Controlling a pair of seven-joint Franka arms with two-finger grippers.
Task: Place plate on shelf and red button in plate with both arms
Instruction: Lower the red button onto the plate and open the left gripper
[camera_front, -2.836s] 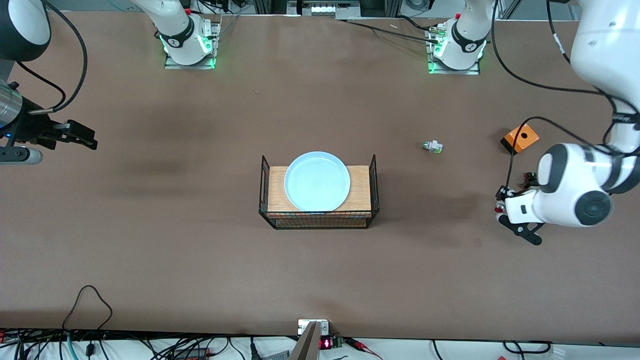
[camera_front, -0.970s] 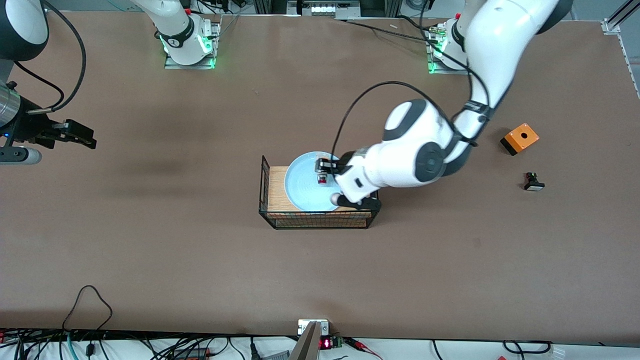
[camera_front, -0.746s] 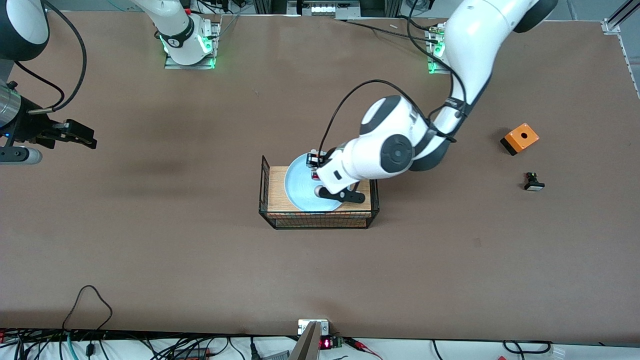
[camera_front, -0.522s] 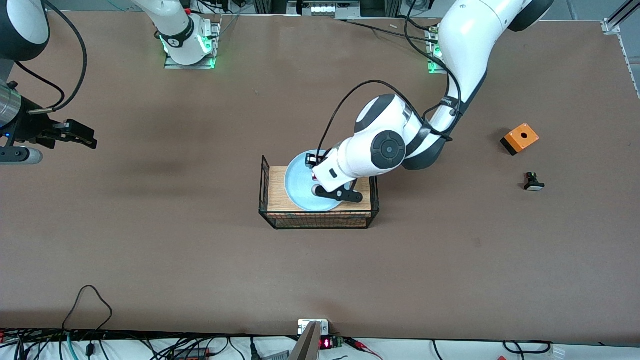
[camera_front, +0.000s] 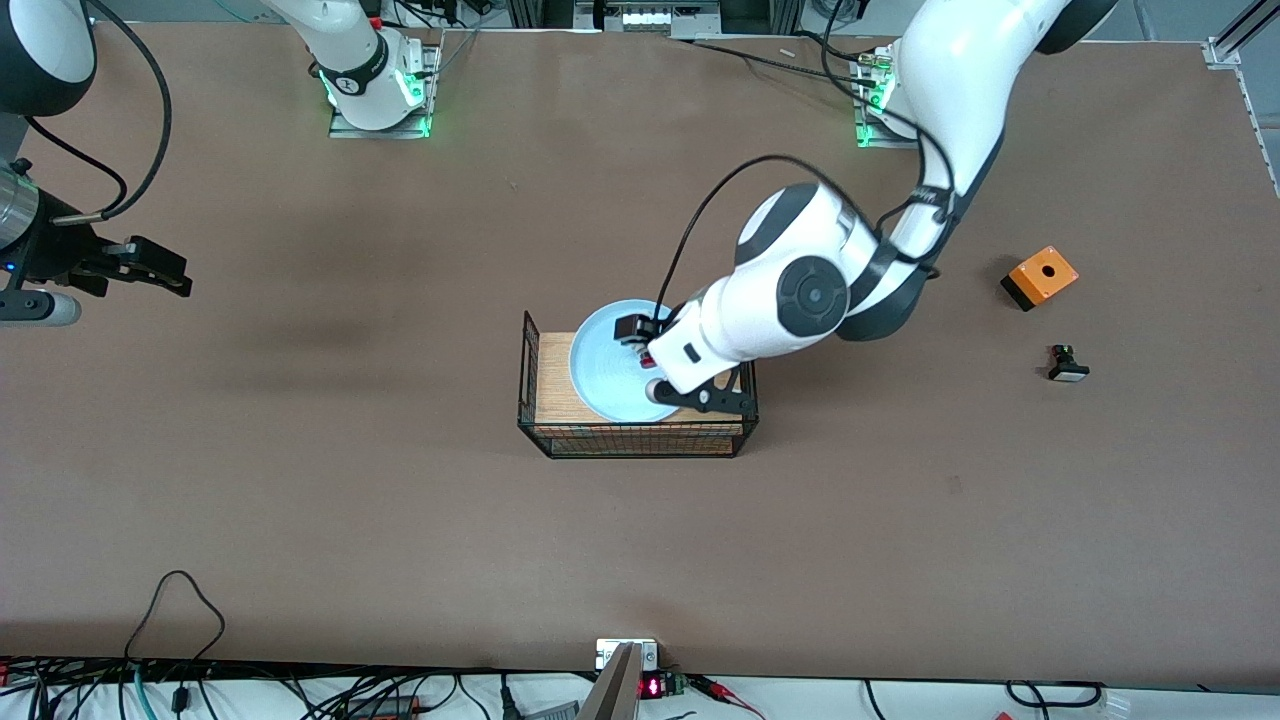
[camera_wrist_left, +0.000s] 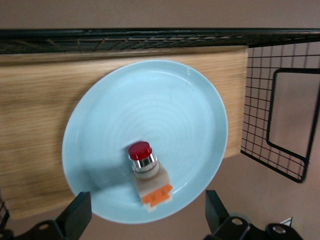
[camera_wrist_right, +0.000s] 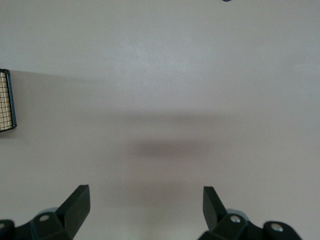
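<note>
Button placement looks done: red button (camera_wrist_left: 145, 175) lies on the plate (camera_wrist_left: 175, 100), toward its 6 o'clock rim in the left wrist view, red cap pointing to the plate's middle, orange band at the base. Plate sits on the wooden-topped wire basket (camera_front: 552, 372) mid-table. Left end effector (camera_wrist_left: 147, 215) hangs over the plate, fingers spread, nothing held. Right end effector (camera_wrist_right: 145, 207) waits over bare table (camera_front: 400, 520), released. Judged: only retreat left.

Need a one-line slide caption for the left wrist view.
Open left gripper above the red button lying on the plate atop the wooden-topped wire basket.
</note>
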